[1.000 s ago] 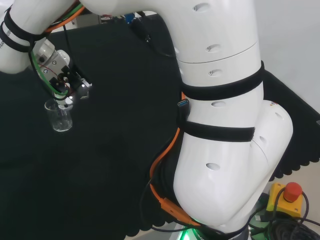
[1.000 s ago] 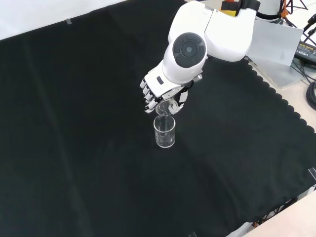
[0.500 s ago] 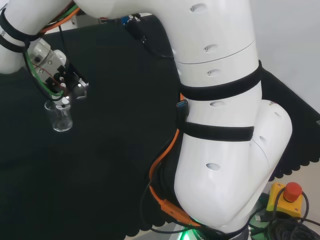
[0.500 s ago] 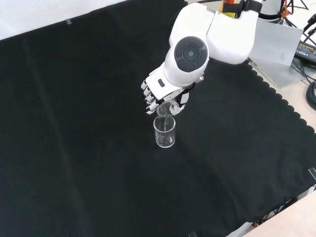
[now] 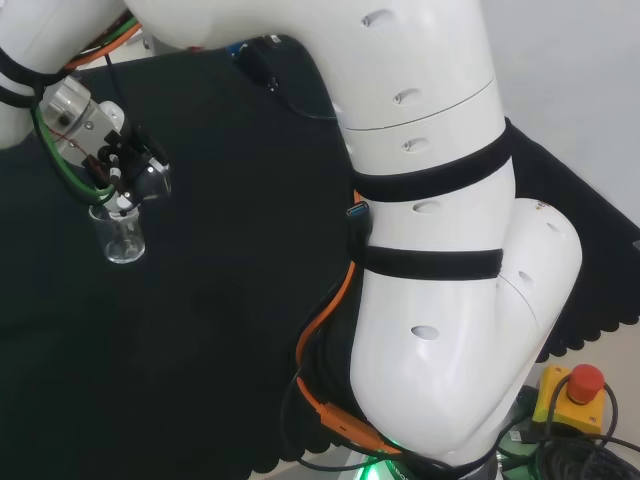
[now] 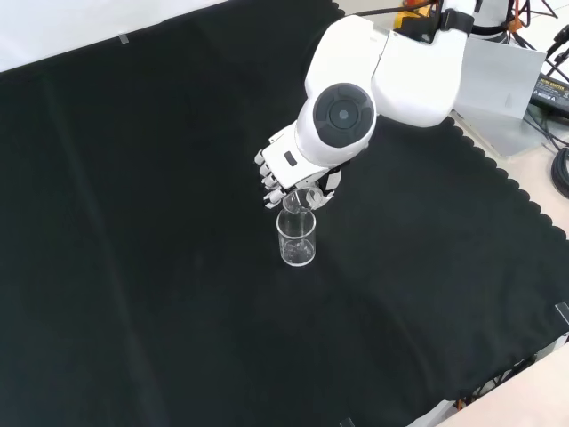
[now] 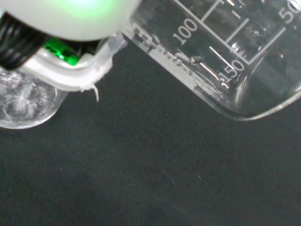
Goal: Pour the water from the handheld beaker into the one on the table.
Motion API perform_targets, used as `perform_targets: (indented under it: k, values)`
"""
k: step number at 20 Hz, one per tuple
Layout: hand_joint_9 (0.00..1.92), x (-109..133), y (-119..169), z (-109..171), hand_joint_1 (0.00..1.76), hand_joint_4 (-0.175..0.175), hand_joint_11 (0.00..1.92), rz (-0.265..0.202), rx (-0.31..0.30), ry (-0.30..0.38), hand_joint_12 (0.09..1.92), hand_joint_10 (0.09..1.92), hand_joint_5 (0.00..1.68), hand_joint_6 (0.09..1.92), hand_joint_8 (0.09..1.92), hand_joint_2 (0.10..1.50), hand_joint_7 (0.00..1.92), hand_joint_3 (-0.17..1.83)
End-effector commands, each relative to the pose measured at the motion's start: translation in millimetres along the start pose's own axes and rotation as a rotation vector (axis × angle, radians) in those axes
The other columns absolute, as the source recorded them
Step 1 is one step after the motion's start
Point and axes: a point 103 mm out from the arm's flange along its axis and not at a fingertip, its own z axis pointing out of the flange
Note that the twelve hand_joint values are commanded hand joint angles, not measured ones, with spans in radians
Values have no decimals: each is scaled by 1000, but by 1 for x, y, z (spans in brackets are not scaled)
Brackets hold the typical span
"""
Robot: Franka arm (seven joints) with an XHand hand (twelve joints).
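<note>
Tipped beaker (image 6: 300,197) in hand (image 6: 283,169), above table beaker (image 6: 297,238).

**Tipped beaker over standing beaker**

A clear glass beaker (image 6: 296,238) stands upright on the black cloth near the middle of the front view. At its 12 o'clock, just above its rim, a second clear beaker (image 6: 300,197) is tilted steeply, mouth downward toward it. In the wrist view the tilted beaker's printed scale marks are visible along its wall.
</note>
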Motion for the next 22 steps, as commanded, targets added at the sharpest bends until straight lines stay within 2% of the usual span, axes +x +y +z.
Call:
perform_targets:
  k: [1, 22]
  values:
    - [1617, 0, -1, -1, 1173, 169, 1365, 2, 5, -15, 816, 594, 1542, 136, 358, 595, 1810, 639]
    - [1611, 0, -1, -1, 1172, 170, 1366, 3, 27, -35, 812, 603, 1536, 146, 369, 599, 1804, 634]
